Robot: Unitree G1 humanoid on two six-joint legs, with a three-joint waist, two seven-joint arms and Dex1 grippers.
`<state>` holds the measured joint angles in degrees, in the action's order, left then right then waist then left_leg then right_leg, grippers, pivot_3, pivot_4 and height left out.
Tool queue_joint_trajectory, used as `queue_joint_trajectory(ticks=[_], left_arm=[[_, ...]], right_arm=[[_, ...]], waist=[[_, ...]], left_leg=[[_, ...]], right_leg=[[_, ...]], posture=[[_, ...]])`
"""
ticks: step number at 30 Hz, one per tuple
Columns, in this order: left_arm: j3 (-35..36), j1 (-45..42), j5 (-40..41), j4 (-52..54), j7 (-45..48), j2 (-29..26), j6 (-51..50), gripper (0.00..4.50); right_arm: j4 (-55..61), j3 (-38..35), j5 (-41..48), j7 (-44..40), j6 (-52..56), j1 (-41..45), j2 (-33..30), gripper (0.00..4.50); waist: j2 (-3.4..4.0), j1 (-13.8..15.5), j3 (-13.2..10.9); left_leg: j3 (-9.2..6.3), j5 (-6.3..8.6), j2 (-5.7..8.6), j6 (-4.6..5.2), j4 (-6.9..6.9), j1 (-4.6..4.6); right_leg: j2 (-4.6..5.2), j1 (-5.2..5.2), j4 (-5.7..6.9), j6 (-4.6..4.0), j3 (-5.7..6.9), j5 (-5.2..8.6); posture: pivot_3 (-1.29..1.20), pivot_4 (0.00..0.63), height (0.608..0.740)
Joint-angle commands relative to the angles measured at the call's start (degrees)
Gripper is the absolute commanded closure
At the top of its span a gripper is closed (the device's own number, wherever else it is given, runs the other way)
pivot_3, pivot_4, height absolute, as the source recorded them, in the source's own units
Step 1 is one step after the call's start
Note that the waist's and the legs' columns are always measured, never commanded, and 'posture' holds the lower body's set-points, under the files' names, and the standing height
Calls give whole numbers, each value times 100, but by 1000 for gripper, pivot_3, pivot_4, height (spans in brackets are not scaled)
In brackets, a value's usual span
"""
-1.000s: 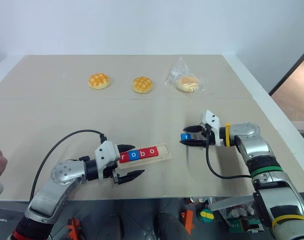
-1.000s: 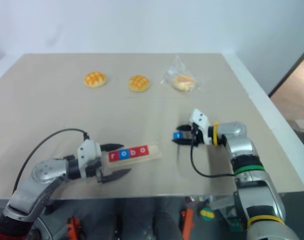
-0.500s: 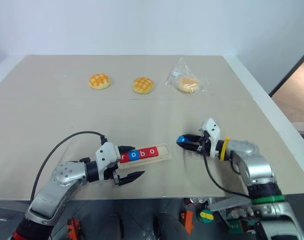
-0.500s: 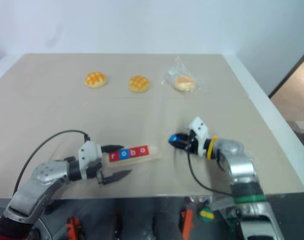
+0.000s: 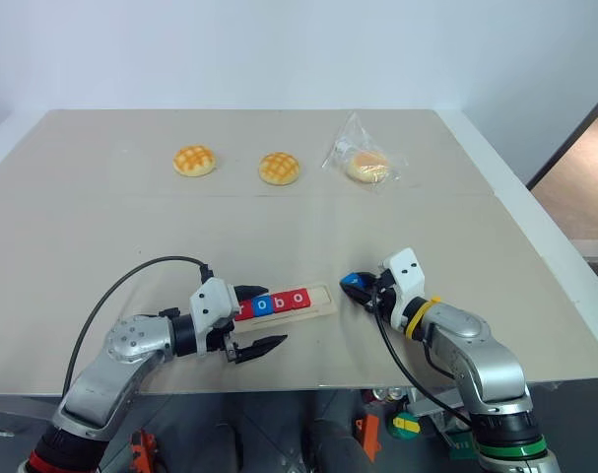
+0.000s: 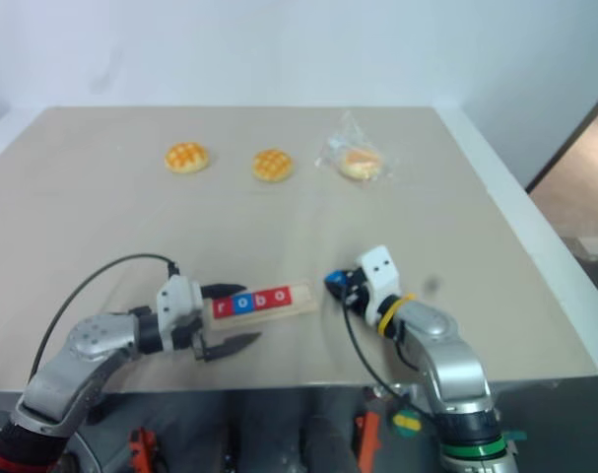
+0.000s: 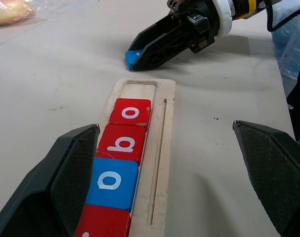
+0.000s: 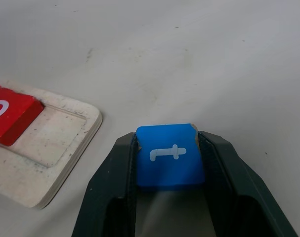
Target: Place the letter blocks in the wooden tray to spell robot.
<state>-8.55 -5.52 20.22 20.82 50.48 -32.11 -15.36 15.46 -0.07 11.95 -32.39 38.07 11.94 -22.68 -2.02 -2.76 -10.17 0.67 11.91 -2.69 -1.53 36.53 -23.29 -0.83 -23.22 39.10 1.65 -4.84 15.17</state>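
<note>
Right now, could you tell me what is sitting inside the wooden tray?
Four letter blocks lie in the wooden tray: red r, blue o, red b, red o. The end slot nearest the right gripper is bare. The r is partly cut off in the left wrist view.

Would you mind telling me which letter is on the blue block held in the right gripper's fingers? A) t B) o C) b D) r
A: in the right wrist view the right gripper is shut on the blue block, whose white letter is a t, just short of the wooden tray, where the end slot is bare.
</note>
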Motion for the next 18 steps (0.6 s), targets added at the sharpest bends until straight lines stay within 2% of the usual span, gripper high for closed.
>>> queue_joint_trajectory(ticks=[1,12,18], left_arm=[[56,-86,8,60,-1,32,102,0],[119,-64,-4,61,-36,6,144,0],[186,-33,65,114,-53,-17,94,0]], right_arm=[[-164,41,-27,-193,-84,170,-287,3278],[-1501,576,45,-1981,-1228,1433,-1162,3278],[-2251,1015,194,-3553,-1945,1978,-1326,3278]], waist=[[0,1,0],[2,0,-3],[2,-2,-5]], left_leg=[[1,0,2,0,0,0],[8,1,1,3,-6,-4],[10,2,4,4,-6,-6]], right_leg=[[1,0,0,1,-1,0],[-2,-8,-2,2,-4,2],[3,-8,-3,6,-5,6]], posture=[[0,150,740],[0,150,740],[0,150,740]])
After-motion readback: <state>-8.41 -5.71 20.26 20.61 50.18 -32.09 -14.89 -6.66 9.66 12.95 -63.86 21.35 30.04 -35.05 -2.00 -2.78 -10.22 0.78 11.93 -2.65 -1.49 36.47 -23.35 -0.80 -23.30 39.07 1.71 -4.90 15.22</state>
